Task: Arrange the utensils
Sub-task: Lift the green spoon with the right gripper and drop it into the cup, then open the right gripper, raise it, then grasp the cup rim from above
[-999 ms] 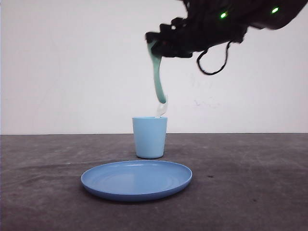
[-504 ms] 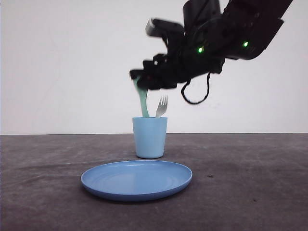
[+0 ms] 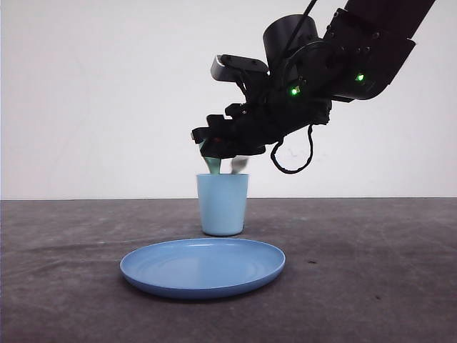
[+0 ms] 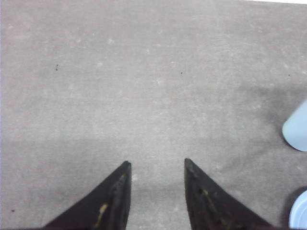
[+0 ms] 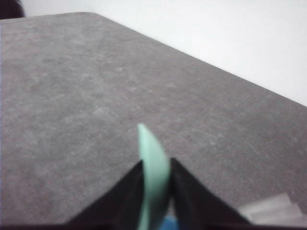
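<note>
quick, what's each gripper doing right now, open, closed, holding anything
Left gripper: open, holding nothing, above bare table.
Right gripper: closed on the mint-green spoon, just above the cup.

One cup [image 3: 222,205], one plate [image 3: 202,268] — seemingly two utensils [image 3: 213,165].

Spoon [image 3: 212,164] handle tip hidden in cup [image 3: 222,204]
</note>
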Action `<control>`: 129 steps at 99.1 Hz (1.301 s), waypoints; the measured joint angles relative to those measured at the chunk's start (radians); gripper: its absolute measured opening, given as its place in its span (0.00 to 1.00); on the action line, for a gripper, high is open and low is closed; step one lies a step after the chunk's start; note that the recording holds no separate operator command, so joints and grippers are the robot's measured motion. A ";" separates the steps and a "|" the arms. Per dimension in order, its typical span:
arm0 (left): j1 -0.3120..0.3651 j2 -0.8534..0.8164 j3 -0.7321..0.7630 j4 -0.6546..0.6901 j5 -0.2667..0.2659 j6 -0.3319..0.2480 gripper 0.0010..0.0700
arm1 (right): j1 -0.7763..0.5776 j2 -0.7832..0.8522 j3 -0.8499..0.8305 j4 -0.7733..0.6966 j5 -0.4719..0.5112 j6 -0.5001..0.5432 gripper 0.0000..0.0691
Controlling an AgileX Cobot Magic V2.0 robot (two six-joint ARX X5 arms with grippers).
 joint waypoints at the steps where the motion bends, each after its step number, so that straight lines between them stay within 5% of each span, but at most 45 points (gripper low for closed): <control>1: 0.000 0.000 0.000 0.000 0.000 0.000 0.27 | 0.000 0.000 0.000 0.000 0.000 0.000 0.30; 11: 0.000 0.000 0.000 0.000 0.000 0.000 0.27 | 0.000 0.000 0.000 0.011 0.000 0.000 0.45; 22: 0.000 0.000 0.000 0.000 0.000 0.000 0.27 | 0.000 0.000 0.001 0.050 0.000 0.000 0.50; 52: 0.000 0.000 0.000 0.000 0.000 0.000 0.27 | 0.006 -0.174 0.002 -0.135 -0.001 0.012 0.51; 91: 0.000 0.000 0.000 0.000 0.000 0.001 0.27 | -0.050 -0.486 0.004 -0.737 -0.027 0.072 0.51; 129: 0.000 0.000 0.000 -0.018 0.000 0.003 0.27 | -0.099 -0.628 -0.216 -0.758 -0.027 0.125 0.51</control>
